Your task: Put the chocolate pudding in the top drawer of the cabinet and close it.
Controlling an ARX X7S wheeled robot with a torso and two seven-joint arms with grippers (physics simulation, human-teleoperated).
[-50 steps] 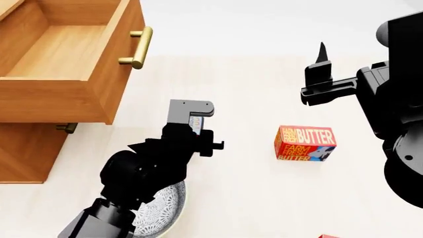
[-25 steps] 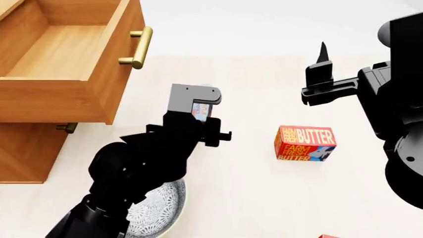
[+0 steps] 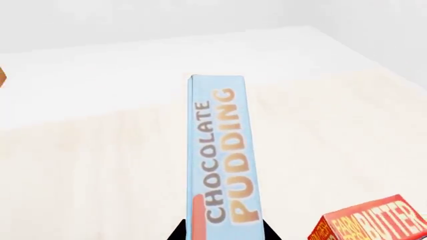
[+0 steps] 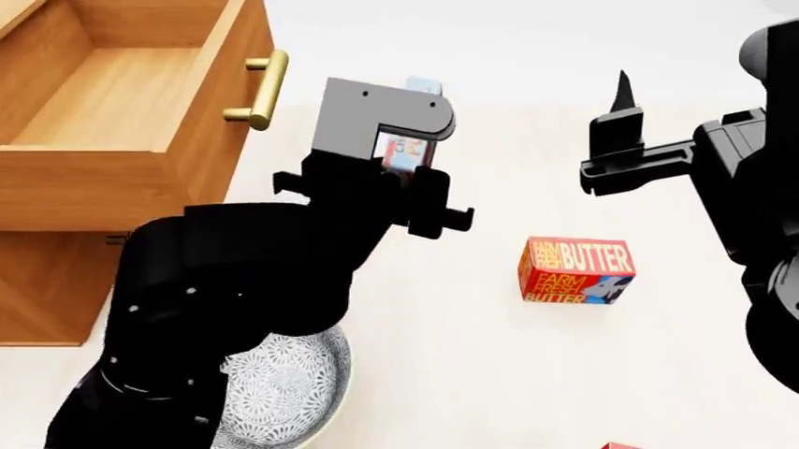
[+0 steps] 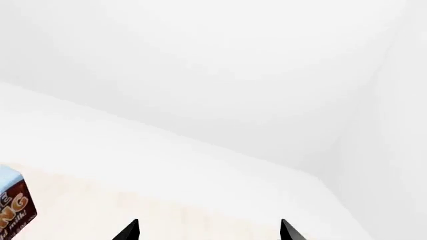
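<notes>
Chocolate pudding [image 3: 217, 160]: thin flat box, light blue face, orange and brown lettering, gripped edgewise in the left claw [image 4: 406, 150], raised above the counter [image 4: 500, 374] beside the open top drawer [image 4: 112, 103]. Right claw [image 4: 618, 112] spread apart, empty.

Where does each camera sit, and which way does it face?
Head: looks down over both arms at the open top drawer, butter box, left gripper.
Left wrist: along the held chocolate pudding across the floor.
Right wrist: past the open right gripper toward white walls.
Shared: all three show the pudding.
</notes>
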